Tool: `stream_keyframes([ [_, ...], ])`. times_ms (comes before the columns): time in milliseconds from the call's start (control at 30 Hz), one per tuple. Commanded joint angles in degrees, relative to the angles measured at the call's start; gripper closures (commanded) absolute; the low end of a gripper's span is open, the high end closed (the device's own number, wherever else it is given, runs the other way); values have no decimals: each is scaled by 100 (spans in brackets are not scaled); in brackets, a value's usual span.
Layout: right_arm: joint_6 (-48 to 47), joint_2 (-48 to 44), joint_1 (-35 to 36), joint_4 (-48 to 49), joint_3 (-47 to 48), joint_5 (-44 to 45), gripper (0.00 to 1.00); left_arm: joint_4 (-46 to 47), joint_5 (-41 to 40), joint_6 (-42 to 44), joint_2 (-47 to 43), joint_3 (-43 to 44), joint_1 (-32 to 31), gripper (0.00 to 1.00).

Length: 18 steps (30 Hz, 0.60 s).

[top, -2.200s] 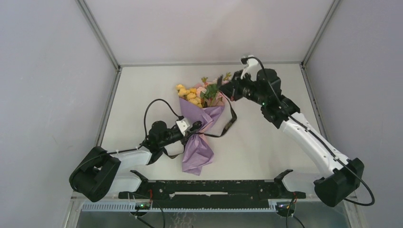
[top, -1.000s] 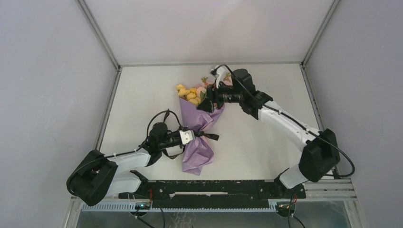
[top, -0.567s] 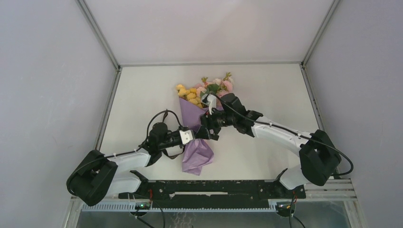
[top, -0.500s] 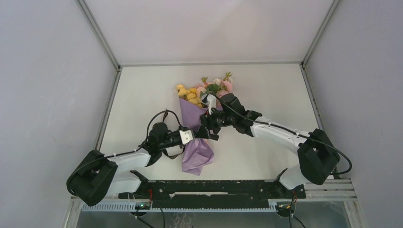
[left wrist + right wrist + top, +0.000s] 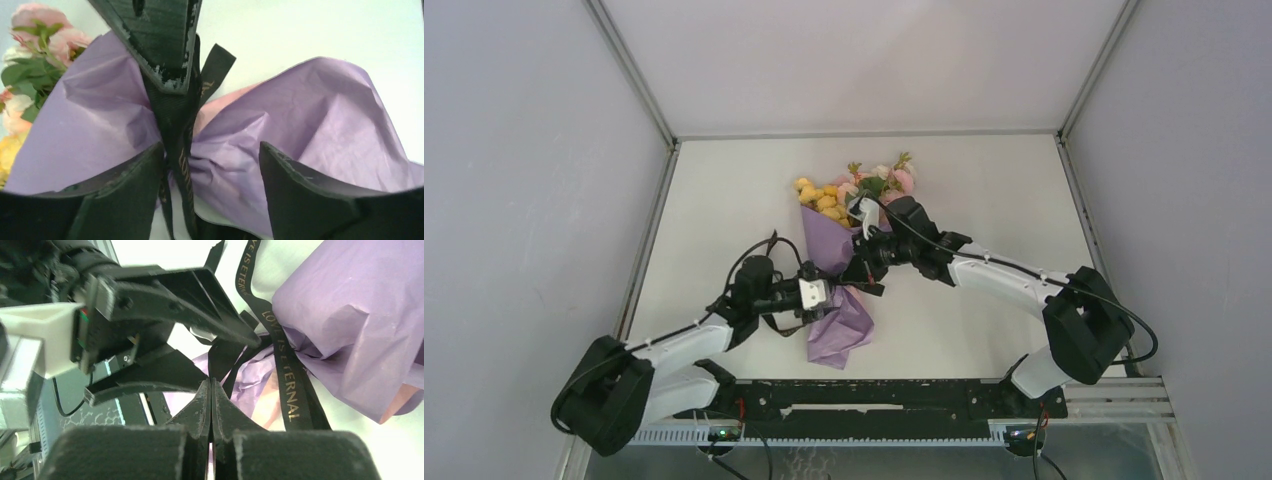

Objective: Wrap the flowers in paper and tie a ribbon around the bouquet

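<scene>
because the ribbon (image 5: pixel 182 150) is thin, limp and slippery, it is best held near the cinched waist of the bouquet (image 5: pixel 826 240) (at the middle of the table (image 5: pixel 984 200)), where it is pinched by the right gripper (image 5: pixel 211 385), the left gripper (image 5: pixel 210 149) being spread.

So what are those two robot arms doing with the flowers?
They're tying up a bouquet. The flowers are already wrapped in purple paper and lie on the table. A black ribbon goes around the pinched middle. The right claw is shut and seems to be pinching the ribbon there. The left claw is open, straddling the wrapped middle. No finished bow shows yet.
</scene>
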Motion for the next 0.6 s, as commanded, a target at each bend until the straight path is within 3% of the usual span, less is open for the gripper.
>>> stream_keyframes([
  [0, -186, -59, -91, 109, 110, -67, 100, -3024, 1728, 1590, -578, 1150, 717, 18],
  [33, -214, -77, -95, 74, 109, -51, 100, -3855, 1781, 2113, -530, 1542, 764, 15],
  [167, -367, -156, -95, -63, 105, 33, 100, -6379, 599, 4452, 84, 2649, 951, 12],
  [300, -509, -175, -101, -60, 107, 64, 100, -7878, -520, 6552, 826, 2958, 1176, 13],
  [400, -555, -202, -130, -69, 104, 72, 100, -7912, -845, 6944, 1154, 2985, 1177, 12],
  [500, -605, -212, -147, -131, 102, 76, 100, -7111, -909, 6821, 1327, 2843, 1179, 12],
  [567, -607, -220, -148, -151, 96, 71, 100, -6712, -915, 6608, 1521, 2872, 1175, 18],
])
